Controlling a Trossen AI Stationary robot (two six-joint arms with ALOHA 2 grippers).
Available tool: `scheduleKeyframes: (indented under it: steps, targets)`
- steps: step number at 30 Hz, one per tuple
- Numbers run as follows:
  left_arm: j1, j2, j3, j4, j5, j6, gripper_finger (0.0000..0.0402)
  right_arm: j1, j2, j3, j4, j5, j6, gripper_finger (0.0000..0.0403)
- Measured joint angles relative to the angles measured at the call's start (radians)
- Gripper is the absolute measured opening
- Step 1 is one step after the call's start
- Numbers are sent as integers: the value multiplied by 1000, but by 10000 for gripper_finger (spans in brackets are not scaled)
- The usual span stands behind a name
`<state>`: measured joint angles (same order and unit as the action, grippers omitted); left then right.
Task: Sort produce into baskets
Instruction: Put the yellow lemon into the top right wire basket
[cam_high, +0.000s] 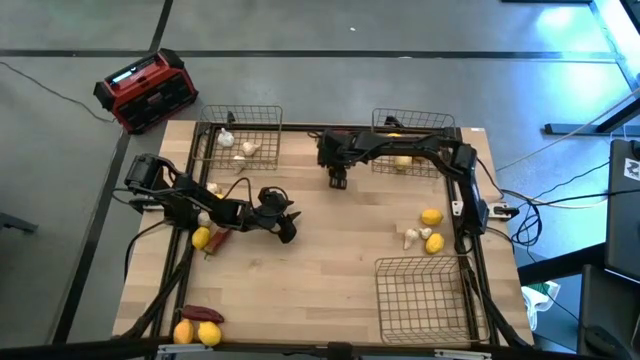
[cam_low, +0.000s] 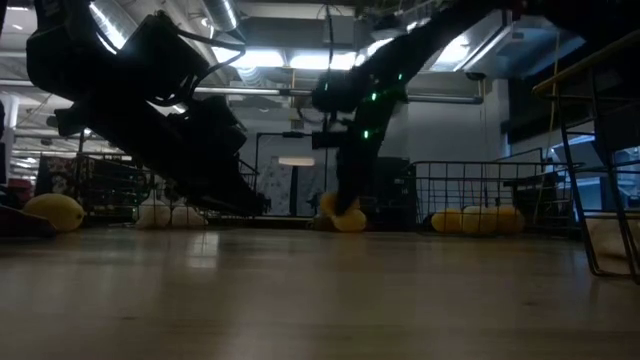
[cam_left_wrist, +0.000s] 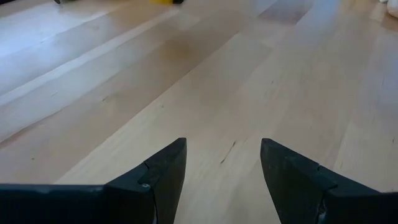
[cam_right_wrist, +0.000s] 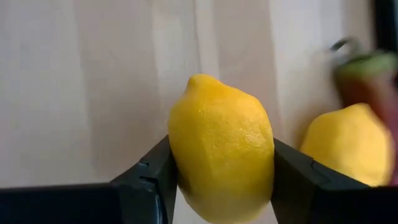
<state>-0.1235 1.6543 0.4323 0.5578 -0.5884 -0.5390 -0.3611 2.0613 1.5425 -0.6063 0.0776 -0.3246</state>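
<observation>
Right end effector (cam_right_wrist: 221, 163) clamped on the bumpy yellow lemon (cam_right_wrist: 221, 134) (12 o'clock of wooden tabletop (cam_high: 330, 270) centre). Keep grip centred, lift straight. Left end effector (cam_left_wrist: 222, 155) apart, idle at 9 o'clock.

Three grey wire baskets (cam_high: 245, 135): 11, 1, 5 o'clock. Lemons (cam_high: 431, 217), whitish bulbs (cam_high: 226, 139), red peppers (cam_high: 203, 314) scattered at 3, 7, 9 o'clock.

Right wrist view: lemon (cam_right_wrist: 221, 146) cut off by the frame's lower edge. Second lemon (cam_right_wrist: 346, 144) partly hidden by the right finger, blurred. Dark red piece (cam_right_wrist: 367, 84) beside it too blurred to identify. High view: right pincer (cam_high: 338, 180) hides whatever it holds; contents of far right basket (cam_high: 412, 140) partly covered by arm.
</observation>
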Motion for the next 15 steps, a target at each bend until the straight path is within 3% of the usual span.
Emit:
scheduleKeyframes:
  steps: [15]
  targets:
    - [-8,0,0,-1,0,-20,202,67,-297,1,-84,43,12,183]
